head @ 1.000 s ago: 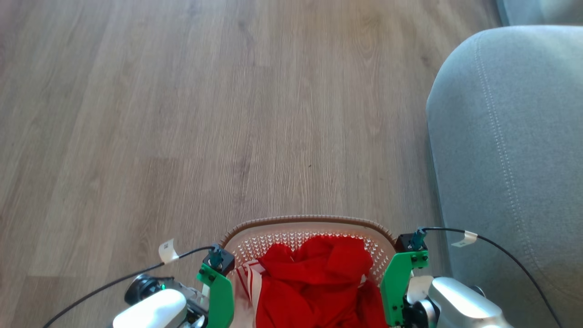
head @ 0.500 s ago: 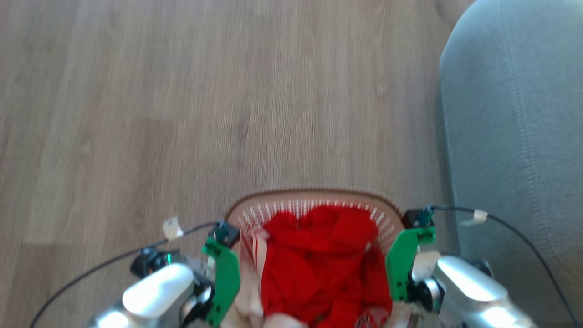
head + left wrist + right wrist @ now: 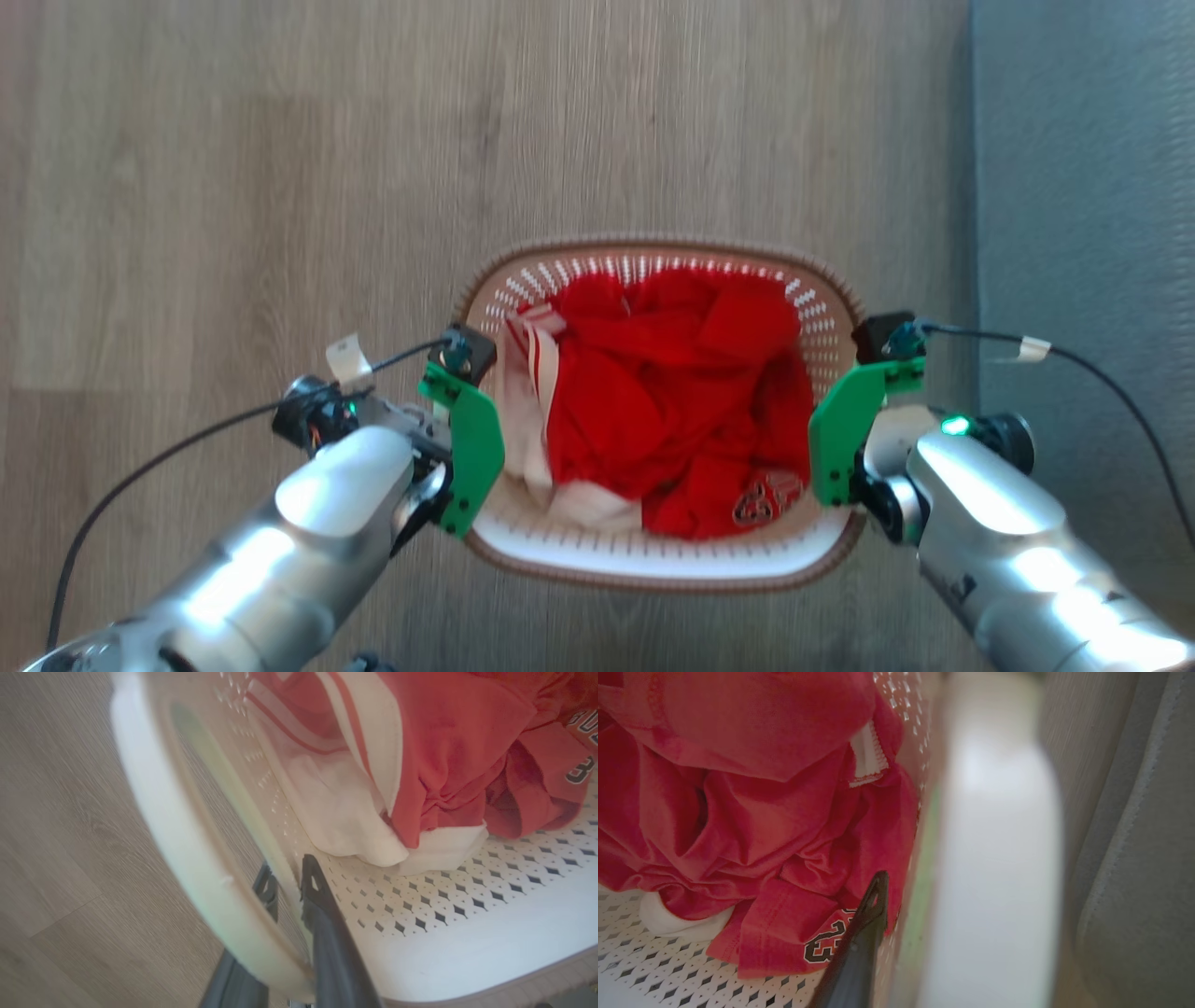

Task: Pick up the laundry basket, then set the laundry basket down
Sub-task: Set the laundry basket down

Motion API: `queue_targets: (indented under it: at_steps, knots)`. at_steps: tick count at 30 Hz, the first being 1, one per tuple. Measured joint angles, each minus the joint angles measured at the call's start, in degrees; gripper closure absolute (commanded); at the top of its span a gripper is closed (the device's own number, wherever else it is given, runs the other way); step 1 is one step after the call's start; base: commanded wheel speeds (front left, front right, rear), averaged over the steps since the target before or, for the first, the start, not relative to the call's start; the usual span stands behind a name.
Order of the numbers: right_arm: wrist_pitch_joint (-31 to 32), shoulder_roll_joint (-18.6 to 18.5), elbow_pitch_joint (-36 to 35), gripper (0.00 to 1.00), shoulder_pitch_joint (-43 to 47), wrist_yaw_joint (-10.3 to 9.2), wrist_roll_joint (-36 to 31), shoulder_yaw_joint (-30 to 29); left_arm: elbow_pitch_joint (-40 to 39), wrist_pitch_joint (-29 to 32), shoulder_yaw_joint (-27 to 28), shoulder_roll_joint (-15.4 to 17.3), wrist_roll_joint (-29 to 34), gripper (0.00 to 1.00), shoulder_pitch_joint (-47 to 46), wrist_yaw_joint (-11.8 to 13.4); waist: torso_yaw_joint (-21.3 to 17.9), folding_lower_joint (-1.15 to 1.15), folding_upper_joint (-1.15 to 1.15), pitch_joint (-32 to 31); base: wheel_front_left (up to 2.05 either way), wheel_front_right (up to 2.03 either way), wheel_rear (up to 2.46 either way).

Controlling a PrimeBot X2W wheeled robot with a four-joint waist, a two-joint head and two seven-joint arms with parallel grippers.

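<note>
Two tools are flanking the laundry basket (image 3: 607, 558), lying centre frame in the head view above the wood floor (image 3: 233, 187), red clothes (image 3: 672, 392) inside. The left tool (image 3: 288, 882) is pinching its side wall between nearly closed fingers. The right tool (image 3: 888, 891) is showing one finger inside the wall, so I cannot tell its grip

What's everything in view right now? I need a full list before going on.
laundry basket: one, cream-white with a brown rim, between the grippers
red clothes: a heap, red, inside the basket
striped garment: one, white and red, inside at the left wall
floor: wood-look grey-brown, below
sofa: one, grey, right of the basket
cables: two, black, one at each wrist
left gripper: dark fingers astride the left wall
right gripper: one dark finger inside the right wall, the other hidden
</note>
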Motion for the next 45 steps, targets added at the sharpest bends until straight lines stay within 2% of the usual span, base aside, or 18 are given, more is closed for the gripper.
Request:
queue_targets:
  at_steps: [5,11,21,45]
  knots:
    - [-3.4,-0.1,-0.4,1.0,-1.5,-0.07,1.8,-2.0,5.1,-3.4,0.2,-2.3,0.1,1.0,-3.6,-0.6,0.2,0.0,0.0,4.9,0.0,0.0,0.0]
    - [-6.0,-0.2,0.5,1.0,-3.9,-0.48,1.1,-1.3,8.8,-5.6,0.2,-4.1,0.0,1.0,-6.6,-1.2,0.6,0.0,0.0,9.6,0.0,0.0,0.0]
    - [-8.6,-0.2,5.2,1.0,-9.8,-0.45,0.0,0.2,9.3,-8.4,-0.2,-4.7,-1.1,1.0,-9.6,-1.5,1.6,0.0,0.0,16.6,0.0,0.0,0.0]
    - [-12.5,1.0,13.7,1.0,-14.8,0.07,0.5,2.7,8.6,-9.9,-2.1,-4.9,-3.1,1.0,-11.7,-0.9,3.0,-0.01,0.0,20.5,0.0,0.0,0.0]
